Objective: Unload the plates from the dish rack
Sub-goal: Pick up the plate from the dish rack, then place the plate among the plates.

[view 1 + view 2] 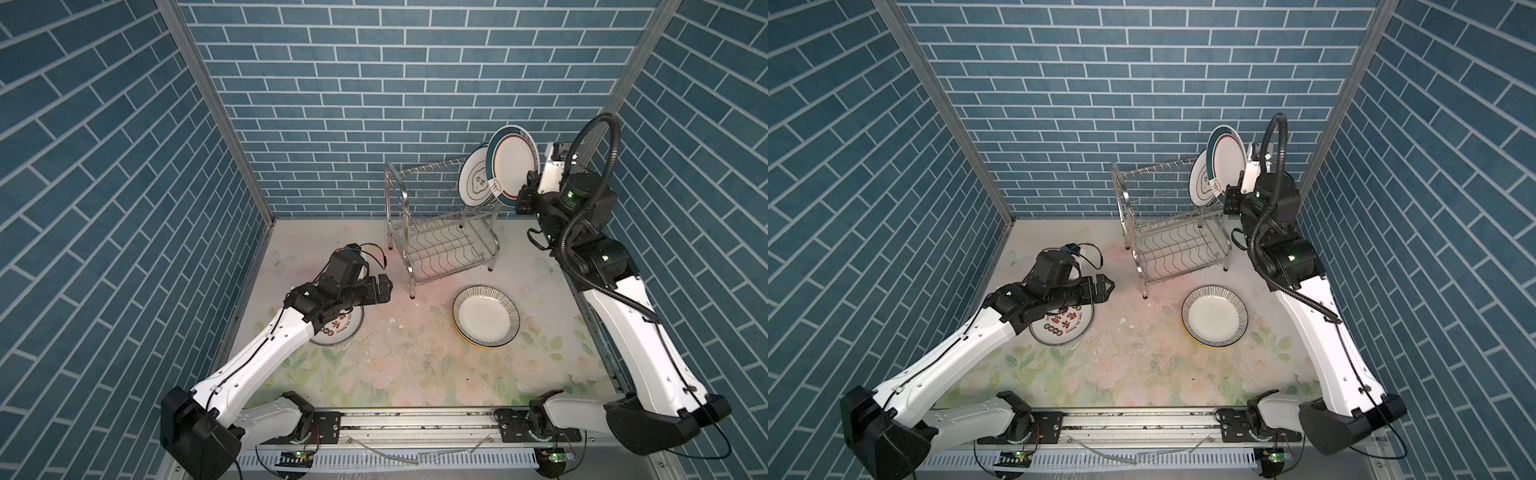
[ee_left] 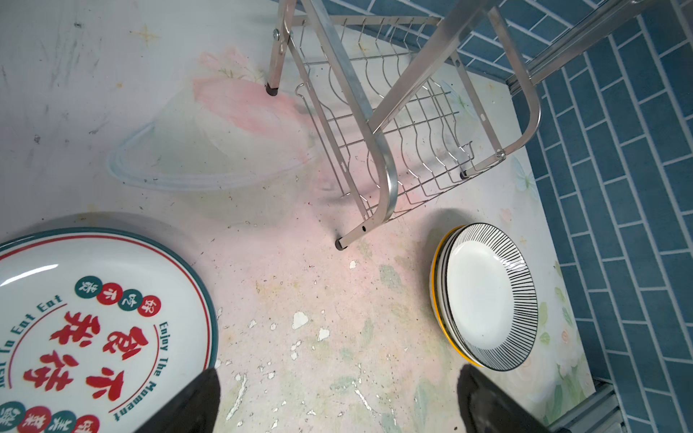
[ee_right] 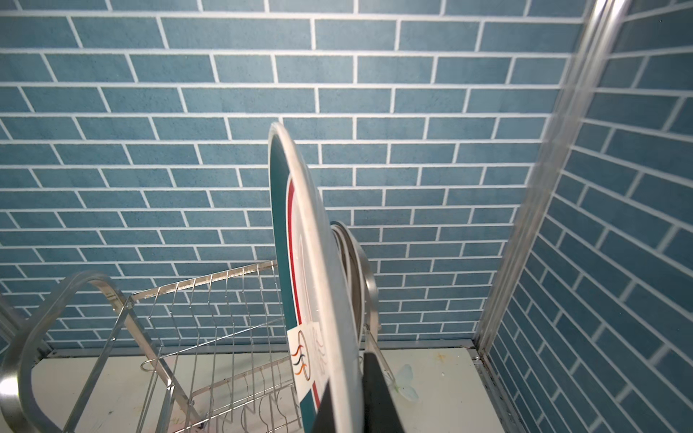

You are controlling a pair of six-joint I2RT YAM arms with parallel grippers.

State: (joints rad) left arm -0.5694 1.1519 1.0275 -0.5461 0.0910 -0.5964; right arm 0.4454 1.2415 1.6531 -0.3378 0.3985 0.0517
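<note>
Pinching green-banded plate [image 1: 513,162] in my right gripper [image 1: 528,183] | upright at dish rack [image 1: 436,237] right end | left gripper [image 1: 1108,286] spread, farther

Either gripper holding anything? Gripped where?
Yes: right gripper pinches the green-banded plate at its rim, on the arm's side; left gripper open, empty.

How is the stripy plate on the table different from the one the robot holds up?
The stripy plate lies flat atop a stack; the green-banded plate stands on edge in the right gripper. Stripy has black rim lines; green-banded has a green-and-red ring. Both are round, white-centred.
</note>
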